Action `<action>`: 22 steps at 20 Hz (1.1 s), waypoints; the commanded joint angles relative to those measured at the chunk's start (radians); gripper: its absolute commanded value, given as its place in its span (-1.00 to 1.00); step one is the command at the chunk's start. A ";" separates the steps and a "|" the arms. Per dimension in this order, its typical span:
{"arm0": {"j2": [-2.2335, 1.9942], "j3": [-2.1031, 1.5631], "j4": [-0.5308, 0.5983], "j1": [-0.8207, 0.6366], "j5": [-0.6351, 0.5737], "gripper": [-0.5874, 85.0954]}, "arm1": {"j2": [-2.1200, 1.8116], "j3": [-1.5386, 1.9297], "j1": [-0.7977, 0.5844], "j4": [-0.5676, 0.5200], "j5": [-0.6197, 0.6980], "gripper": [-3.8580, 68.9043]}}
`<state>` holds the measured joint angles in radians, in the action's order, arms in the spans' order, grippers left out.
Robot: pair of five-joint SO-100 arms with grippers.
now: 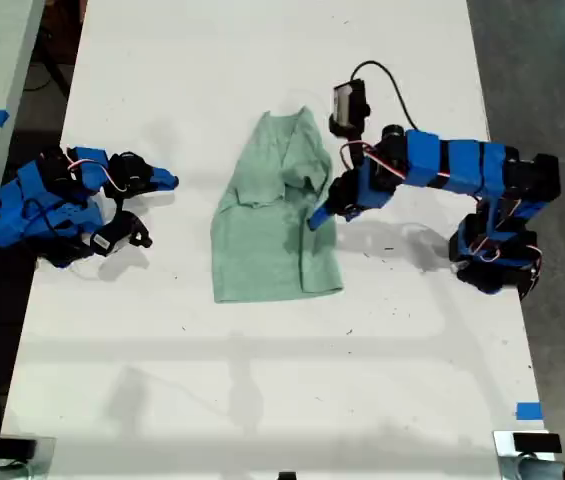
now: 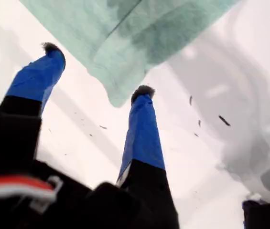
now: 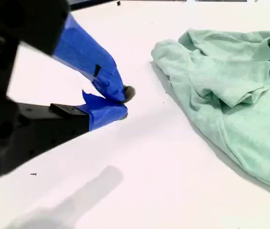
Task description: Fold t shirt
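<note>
T shirt, pale mint green, lay on the white table a little above the middle of the exterior view, between the two blue arms. It was already partly folded: both sides turned in over the body, leaving a long narrow shape with the neck end toward the top of that view and the hem toward the bottom. The fold was loose and uneven near the sleeves, with ridges and a raised lip.

My first gripper, on the arm at the exterior view's right, stood at the shirt's edge on that side, about halfway down its length. Its jaws were spread apart, nothing between them. In its wrist view a rounded corner of cloth hung just in front of the gap; whether either tip touched the fabric I could not tell.

My second gripper, on the arm at the exterior view's left, sat well apart from the shirt over bare table. Jaws pressed together, holding nothing.

Risks as judged from here:
- A grab at this edge may catch only the top layer, so a lift would peel the side fold open rather than carry the whole thickness.
- With the other arm far off and nothing pinning the cloth, any pull could drag the whole shirt across the smooth table.
- The bunched sleeve area may trap wrinkles under the next fold.
</note>
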<state>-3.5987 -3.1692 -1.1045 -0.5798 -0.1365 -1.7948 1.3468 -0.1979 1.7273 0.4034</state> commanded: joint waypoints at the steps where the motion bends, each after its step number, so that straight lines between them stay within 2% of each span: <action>1: -0.006 0.021 -0.005 0.002 -0.011 -0.99 | -0.236 0.245 -0.046 -0.064 -0.026 -0.13; 5: -0.006 0.021 -0.005 0.002 -0.011 -0.99 | -0.571 0.729 -0.055 -0.304 -0.074 -0.51; 9: -0.006 0.021 -0.005 0.002 -0.011 -0.99 | -0.916 1.154 -0.043 -0.503 -0.078 -0.62; 10: -0.006 0.021 -0.005 0.003 -0.011 -0.99 | -1.028 1.247 -0.044 -0.518 -0.081 -0.64; 13: -0.006 0.020 -0.003 0.002 -0.011 -0.99 | -1.335 1.450 -0.048 -0.482 -0.084 -0.74; 14: -0.006 0.020 -0.002 0.002 -0.011 -0.99 | -1.450 1.516 -0.054 -0.449 -0.086 -0.85; 16: -0.006 0.018 -0.002 0.002 -0.009 -0.99 | -1.723 1.701 -0.061 -0.368 -0.097 -0.86; 22: -0.008 0.014 0.003 0.005 -0.006 -0.99 | -1.709 1.678 -0.060 -0.336 -0.137 -0.86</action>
<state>-3.5987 -3.1692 -1.1045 -0.5814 -0.1365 -3.4944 3.0173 -0.2592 1.3806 0.2823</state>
